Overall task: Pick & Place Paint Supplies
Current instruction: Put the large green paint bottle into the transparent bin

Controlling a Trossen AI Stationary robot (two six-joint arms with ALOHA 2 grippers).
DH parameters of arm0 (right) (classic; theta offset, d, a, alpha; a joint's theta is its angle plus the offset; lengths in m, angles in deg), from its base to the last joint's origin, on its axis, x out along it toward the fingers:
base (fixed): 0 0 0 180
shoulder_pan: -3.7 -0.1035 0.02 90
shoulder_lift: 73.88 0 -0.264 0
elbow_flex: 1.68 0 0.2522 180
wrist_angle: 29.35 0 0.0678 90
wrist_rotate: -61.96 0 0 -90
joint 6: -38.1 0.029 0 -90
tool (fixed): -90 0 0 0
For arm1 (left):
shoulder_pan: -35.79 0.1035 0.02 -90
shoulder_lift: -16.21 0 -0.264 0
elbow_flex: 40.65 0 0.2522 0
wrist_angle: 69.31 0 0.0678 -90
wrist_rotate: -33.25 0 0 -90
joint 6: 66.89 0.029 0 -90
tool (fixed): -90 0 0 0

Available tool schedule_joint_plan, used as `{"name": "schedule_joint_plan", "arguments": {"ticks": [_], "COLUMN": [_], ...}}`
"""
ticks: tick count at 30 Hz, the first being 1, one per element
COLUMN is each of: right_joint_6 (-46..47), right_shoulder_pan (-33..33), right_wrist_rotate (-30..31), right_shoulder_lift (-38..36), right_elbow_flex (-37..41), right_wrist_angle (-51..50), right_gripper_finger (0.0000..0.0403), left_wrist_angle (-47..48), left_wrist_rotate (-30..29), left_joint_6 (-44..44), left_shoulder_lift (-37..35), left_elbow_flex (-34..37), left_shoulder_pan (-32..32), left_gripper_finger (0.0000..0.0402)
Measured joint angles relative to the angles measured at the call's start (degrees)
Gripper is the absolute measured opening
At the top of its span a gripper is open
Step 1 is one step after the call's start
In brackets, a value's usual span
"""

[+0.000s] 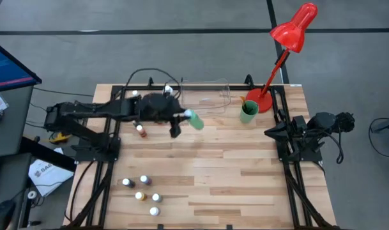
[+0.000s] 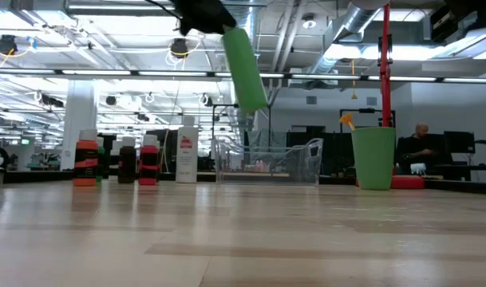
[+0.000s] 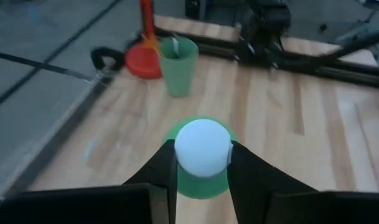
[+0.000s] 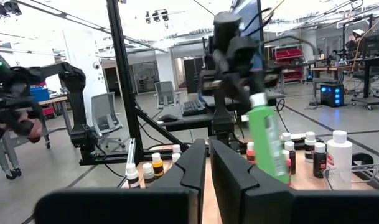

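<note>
A tall green bottle (image 1: 196,120) with a white cap hangs in the air over the table's far middle, with my left gripper (image 1: 180,119) shut on it. In the low view the bottle (image 2: 246,68) hangs tilted, high above the wood. Small white-capped bottles stand at the near left (image 1: 143,191), and one stands under the left arm (image 1: 140,131). The clear tray (image 1: 204,96) and the green cup (image 1: 248,110) stand at the far edge. My right gripper (image 4: 208,163) is shut on nothing at the table's right edge. My left gripper pinches the green bottle at its white-capped top end (image 3: 203,149) between its two fingers (image 3: 166,169), one on each side of the cap. The fingers slant down toward the table's right, along the bottle. The green body (image 4: 268,146) hangs beyond them, tilted and lifted clear.
A red desk lamp has its base (image 1: 263,100) beside the green cup at the far right. More bottles stand in a row beside the tray in the low view (image 2: 127,159), among them a white one (image 2: 186,155). Bare wood lies across the table's middle and near right.
</note>
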Motion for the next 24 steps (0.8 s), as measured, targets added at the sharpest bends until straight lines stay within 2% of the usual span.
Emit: {"name": "schedule_joint_plan", "arguments": {"ticks": [4, 13, 24], "right_joint_6": [0.0, 0.0, 0.0], "right_shoulder_pan": [0.0, 0.0, 0.0], "right_wrist_rotate": [0.0, 0.0, 0.0], "right_shoulder_lift": [0.0, 0.0, 0.0], "right_elbow_flex": [0.0, 0.0, 0.0], "right_wrist_angle": [-0.1, -0.9, -0.8], "right_gripper_finger": [0.0021, 0.0021, 0.0021], "left_wrist_angle": [-1.1, -1.2, -6.7], "left_wrist_rotate": [2.2, 2.4, 2.3], "left_joint_6": [3.5, 7.4, 9.5], "left_shoulder_lift": [4.9, 18.3, 31.1], "left_elbow_flex": [-6.2, -20.8, -26.3], "left_shoulder_pan": [3.8, 10.6, 15.7], "left_gripper_finger": [0.0083, 0.0083, 0.0085]}}
